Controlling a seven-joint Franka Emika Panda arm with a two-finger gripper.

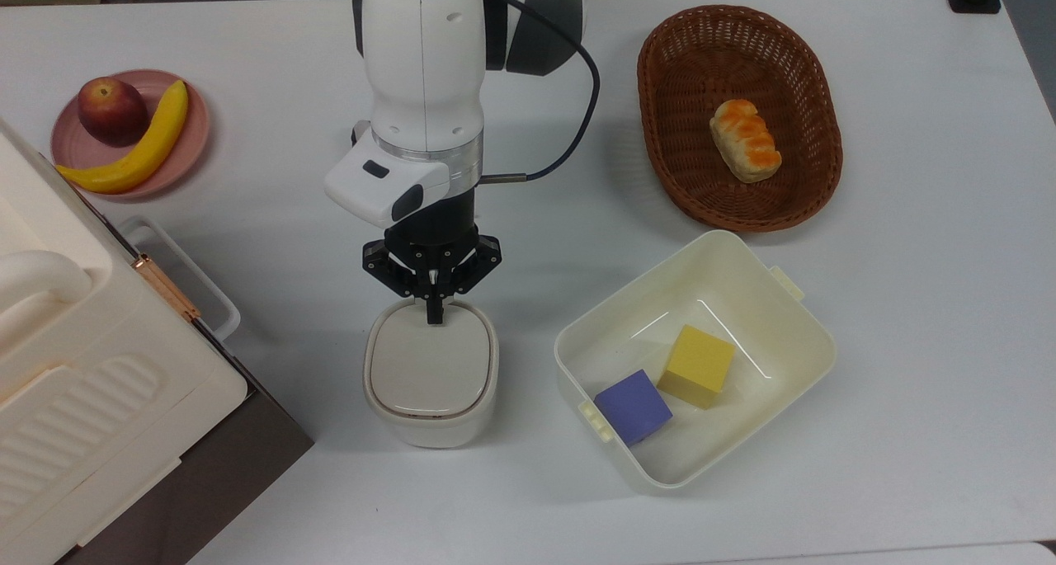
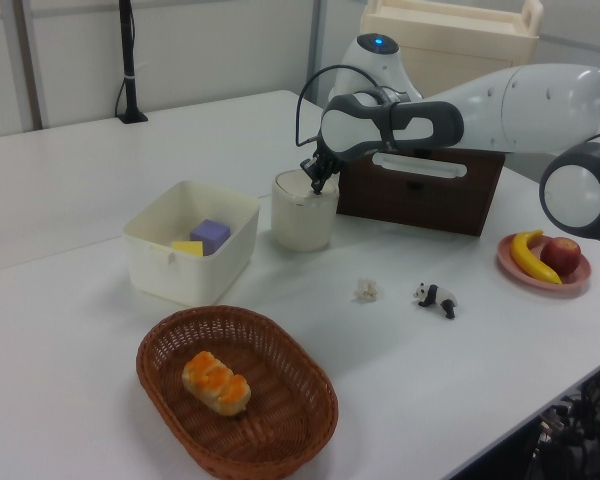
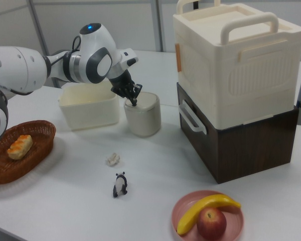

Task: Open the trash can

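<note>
The trash can [image 1: 431, 375] stands on the white table [image 1: 907, 317], near the middle of the top view, between the big cream ribbed box [image 1: 74, 367] at the top view's left and the cream tub [image 1: 792, 309] at the top view's right. Its flat beige lid [image 1: 429, 365] lies closed. The gripper [image 1: 434, 316] points down at the lid's far edge, its fingers drawn together into one narrow tip that holds nothing and touches, or nearly touches, the rim there. In the left view the gripper [image 2: 316, 186] sits at the can's [image 2: 302, 214] top right edge; in the right view the gripper [image 3: 134, 102] meets the can's [image 3: 143, 118] top left. The tub holds a yellow cube [image 1: 698, 364] and a purple cube [image 1: 633, 406], just beside each other.
</note>
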